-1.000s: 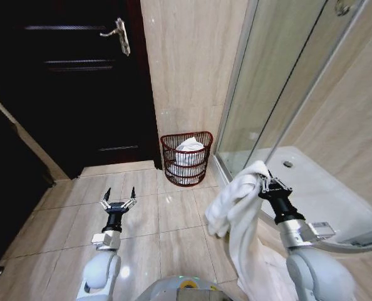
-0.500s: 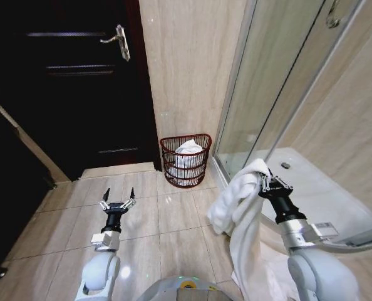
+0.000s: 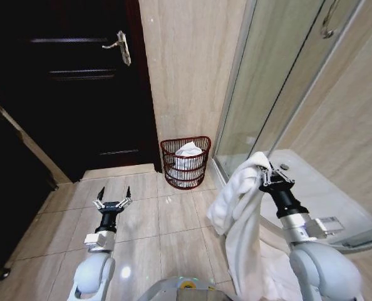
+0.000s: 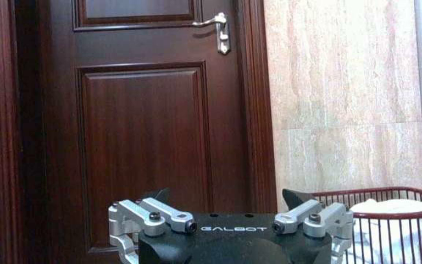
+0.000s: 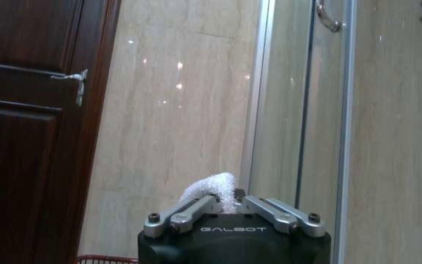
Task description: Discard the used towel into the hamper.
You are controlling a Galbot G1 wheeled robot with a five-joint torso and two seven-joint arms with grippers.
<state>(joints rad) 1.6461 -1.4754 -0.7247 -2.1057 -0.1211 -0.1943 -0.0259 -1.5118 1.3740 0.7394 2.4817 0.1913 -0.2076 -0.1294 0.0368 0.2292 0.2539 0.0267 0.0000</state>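
From my head, the hamper (image 3: 186,162) sits by the wall next to the dark door (image 3: 73,94) — a bit farther off than a second ago. My right pincer (image 3: 268,179) pinches the white towel (image 3: 236,213); I still must carry it over.

My left wrist shows my left pincer (image 4: 229,212) spread wide, holding nothing — the hamper (image 4: 387,225) just past it.

My right wrist shows a towel tip (image 5: 209,187) squeezed tight.

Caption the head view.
Right hand holds white towel; left hand open; hamper ahead.
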